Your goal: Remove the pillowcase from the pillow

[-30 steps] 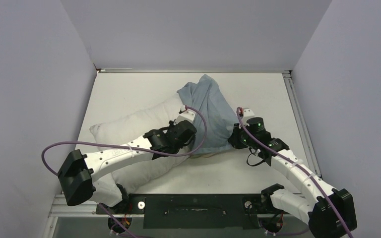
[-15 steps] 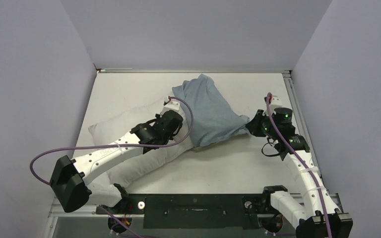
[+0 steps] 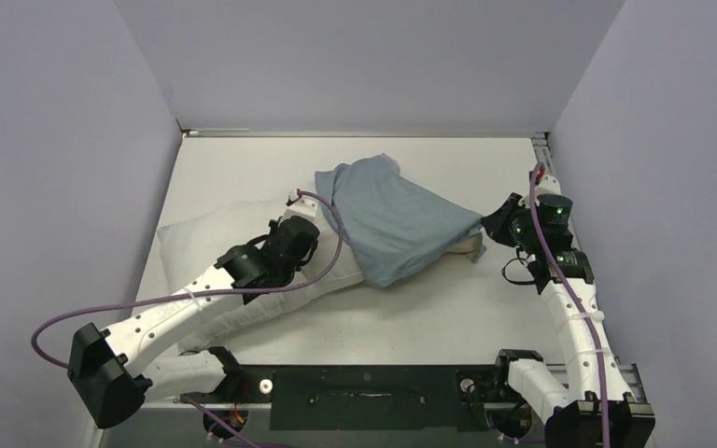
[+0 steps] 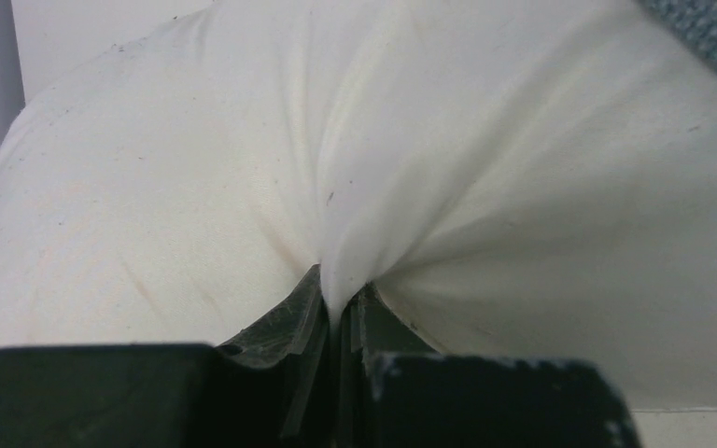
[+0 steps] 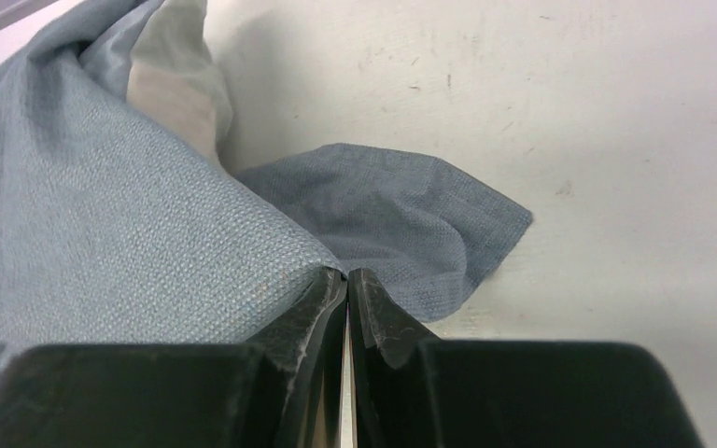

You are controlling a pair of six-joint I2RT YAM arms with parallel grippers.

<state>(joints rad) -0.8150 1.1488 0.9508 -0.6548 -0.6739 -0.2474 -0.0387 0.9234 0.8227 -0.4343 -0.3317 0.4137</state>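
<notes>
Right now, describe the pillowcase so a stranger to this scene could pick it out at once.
On the white table, look mid-table, just right of centre. A limp dusty-blue cloth, the pillowcase, drapes over the right end of the pillow, its corner pinched by the right gripper. Unlike the plump off-white pillow, it is blue, woven and slack.

The pillow (image 3: 201,238) is lying on the left half of the table (image 3: 485,317), stretching from the near left toward the middle. The pillowcase (image 3: 397,219) is lying over the pillow's far right end and spreading rightward onto the table. The left gripper (image 4: 339,301) is resting on the pillow just left of the pillowcase, nipping a fold of the pillow, while the right gripper (image 5: 346,278) is sitting at the pillowcase's right corner, clamping its edge.
</notes>
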